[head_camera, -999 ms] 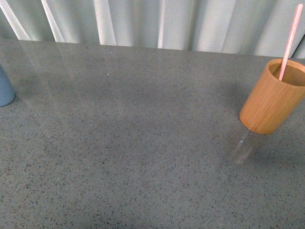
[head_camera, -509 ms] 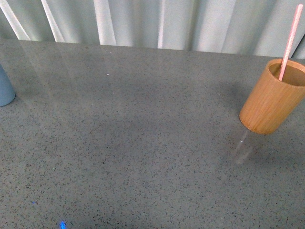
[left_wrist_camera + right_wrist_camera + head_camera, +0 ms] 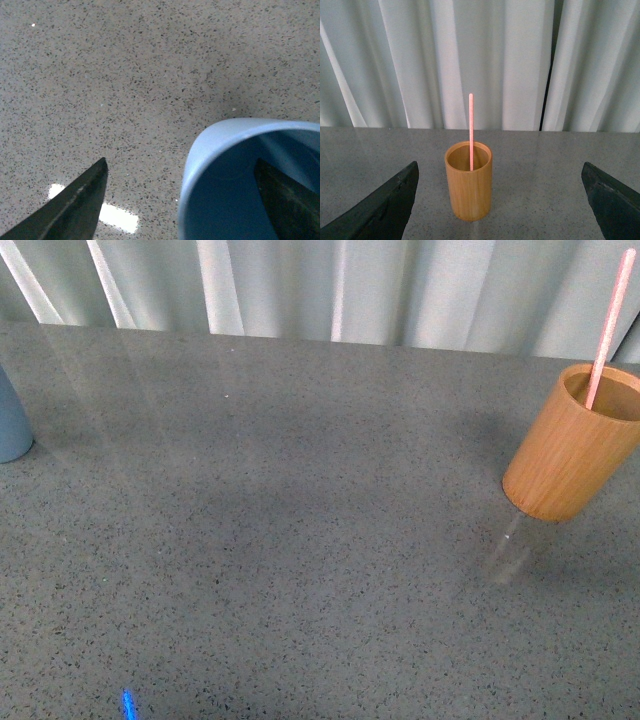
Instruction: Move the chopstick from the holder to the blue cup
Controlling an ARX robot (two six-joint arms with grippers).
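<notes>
The pale pink chopstick (image 3: 608,325) stands upright in the tan wooden holder (image 3: 565,445) at the right edge of the grey table; both also show in the right wrist view, chopstick (image 3: 471,130) in holder (image 3: 468,187). The right gripper (image 3: 499,200) is open, level with the holder and some way short of it, the holder sitting between its spread fingers (image 3: 385,210). The blue cup (image 3: 10,425) is at the far left edge. The left gripper (image 3: 180,200) is open just above the blue cup (image 3: 240,180), one finger (image 3: 285,200) over its mouth. Neither arm shows in the front view.
The grey speckled table (image 3: 300,540) stretches between cup and holder. A pale pleated curtain (image 3: 330,285) hangs behind the table's far edge. A small blue light spot (image 3: 128,704) lies on the table near the front left.
The cups and the chopstick have not moved. A small blue light spot has appeared and brightened on the table at the front left.
</notes>
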